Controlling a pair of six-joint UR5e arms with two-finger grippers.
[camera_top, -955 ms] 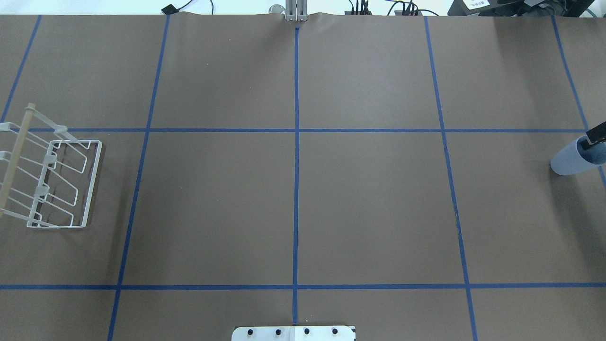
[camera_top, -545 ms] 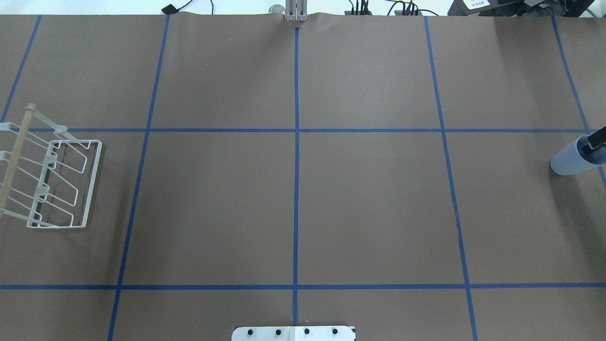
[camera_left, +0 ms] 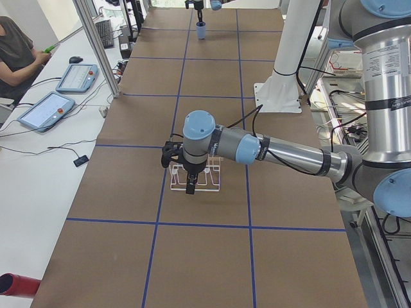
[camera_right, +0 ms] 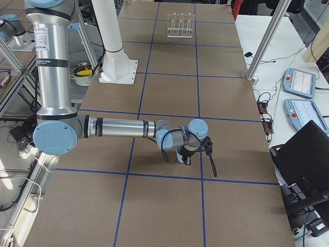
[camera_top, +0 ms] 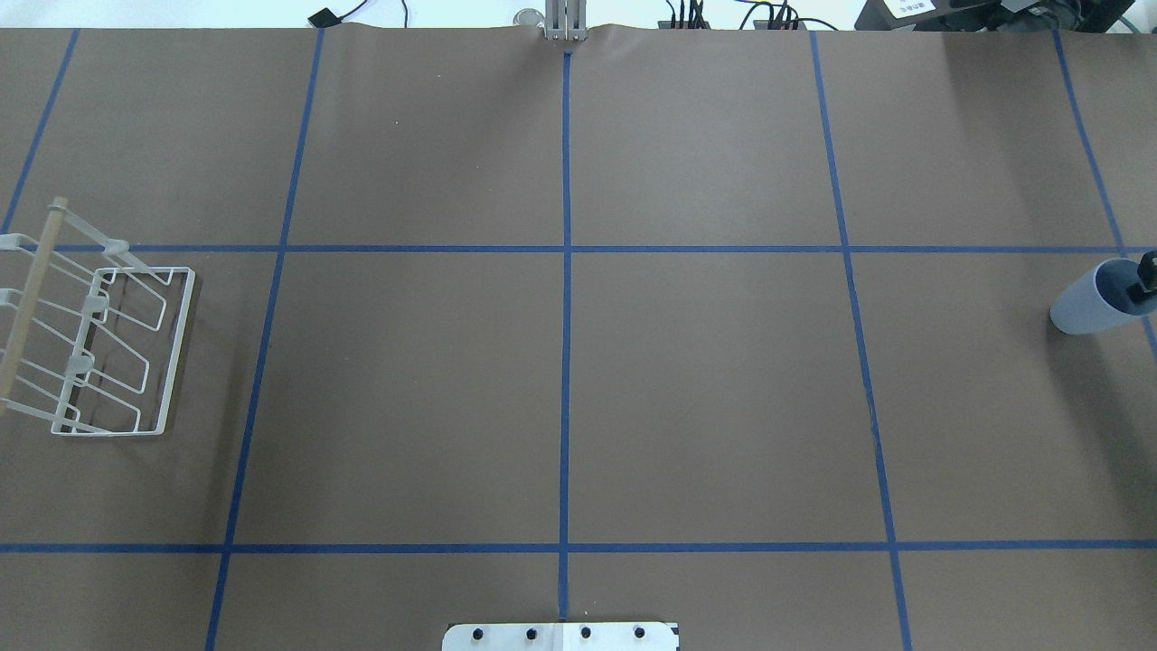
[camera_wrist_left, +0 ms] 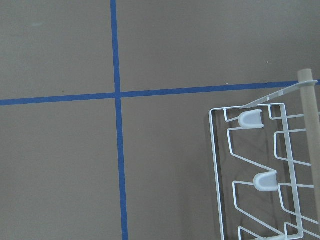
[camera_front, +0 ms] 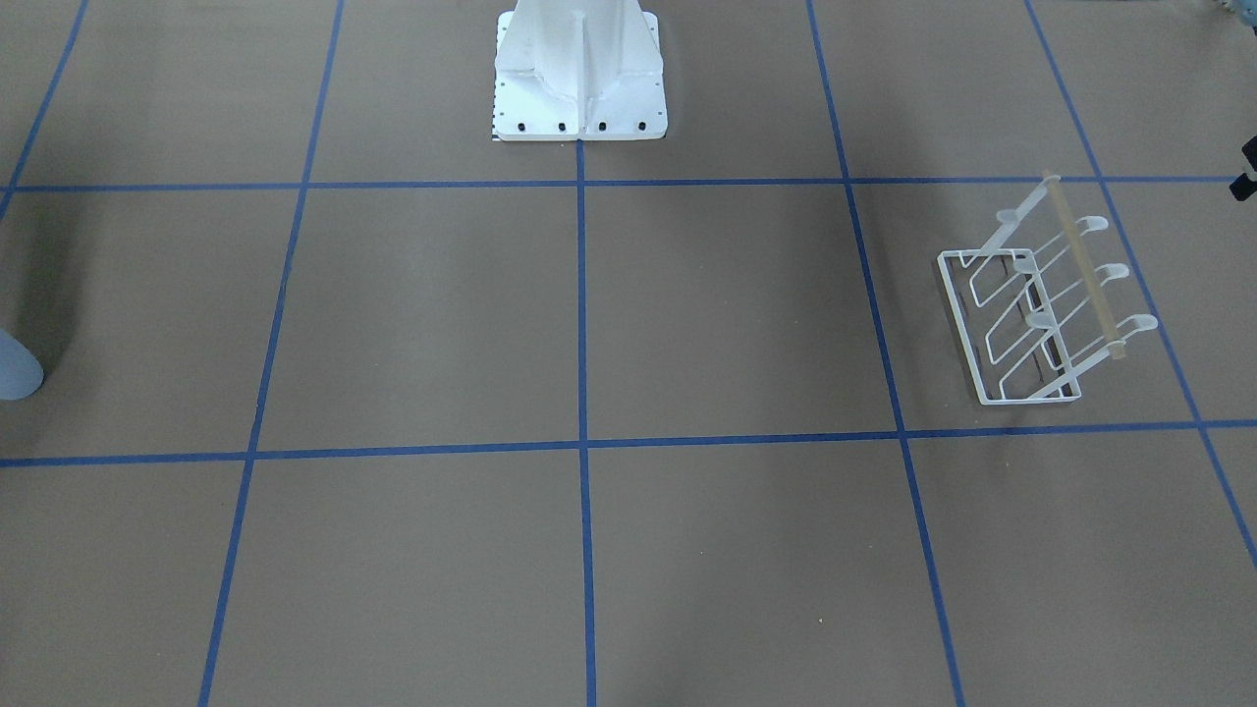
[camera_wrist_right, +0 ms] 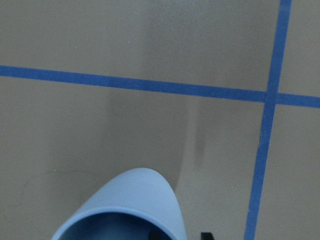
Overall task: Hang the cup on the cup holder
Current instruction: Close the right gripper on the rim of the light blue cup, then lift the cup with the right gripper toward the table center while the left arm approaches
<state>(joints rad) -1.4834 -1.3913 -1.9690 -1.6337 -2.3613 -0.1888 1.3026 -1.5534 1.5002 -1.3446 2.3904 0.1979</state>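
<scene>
The pale blue cup (camera_top: 1089, 309) stands upright at the table's far right and also shows in the front view (camera_front: 15, 368). In the right wrist view the cup (camera_wrist_right: 135, 205) lies just below the camera. My right gripper (camera_wrist_right: 180, 235) is closing. One fingertip is inside the rim and the other outside it, with a gap to the wall. The white wire cup holder (camera_top: 178, 353), with its wooden bar (camera_top: 34, 289), sits at the far left. My left gripper (camera_left: 191, 186) hovers over the holder (camera_wrist_left: 265, 181); I cannot tell whether it is open or shut.
The brown table cover carries a grid of blue tape lines (camera_top: 566, 362). The robot's white base (camera_front: 579, 69) stands at the near middle edge. An operator (camera_left: 19, 51) sits at a side desk with tablets. Cables lie along the far edge (camera_top: 687, 14).
My right gripper's finger has shifted right toward the view's edge, so less of it shows at the cup's rim. The cup and the holder have not moved.
</scene>
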